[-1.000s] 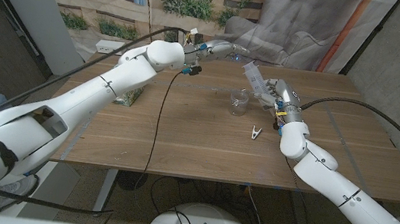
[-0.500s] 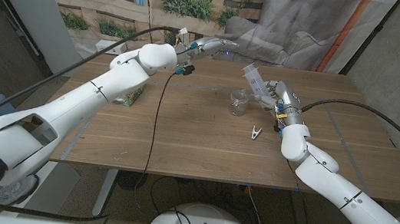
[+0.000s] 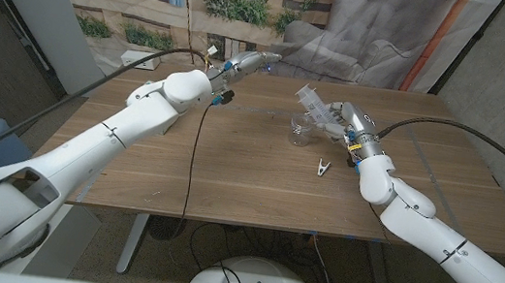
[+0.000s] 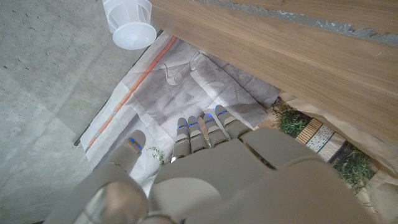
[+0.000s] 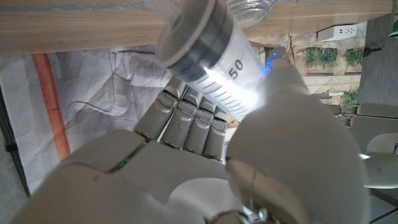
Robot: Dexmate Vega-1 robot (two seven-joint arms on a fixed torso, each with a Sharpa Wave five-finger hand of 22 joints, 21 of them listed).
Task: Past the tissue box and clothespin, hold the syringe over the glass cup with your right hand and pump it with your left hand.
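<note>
In the head view my right hand [image 3: 346,121] grips a clear syringe [image 3: 314,101], tilted with its far end above the glass cup [image 3: 301,129]. The right wrist view shows the syringe barrel [image 5: 211,59] marked 50, with a dark seal inside, held between my fingers [image 5: 189,121] and thumb; the cup's rim [image 5: 254,7] lies just beyond. My left hand [image 3: 248,62] hovers past the table's far edge, left of the syringe and apart from it. Its fingers [image 4: 202,130] are stretched out and hold nothing. A white clothespin [image 3: 323,167] lies on the table near the cup.
A black cable [image 3: 197,144] crosses the wooden table [image 3: 247,180] from the left arm down to the front edge. A white power strip [image 3: 138,58] lies behind the far left corner. Grey sheeting [image 4: 186,81] hangs behind the table. A white ribbed round piece [image 4: 127,22] appears beyond my left hand.
My left hand has drawn back to the left, away from the syringe. My right hand has tipped the syringe lower and further left, over the cup.
</note>
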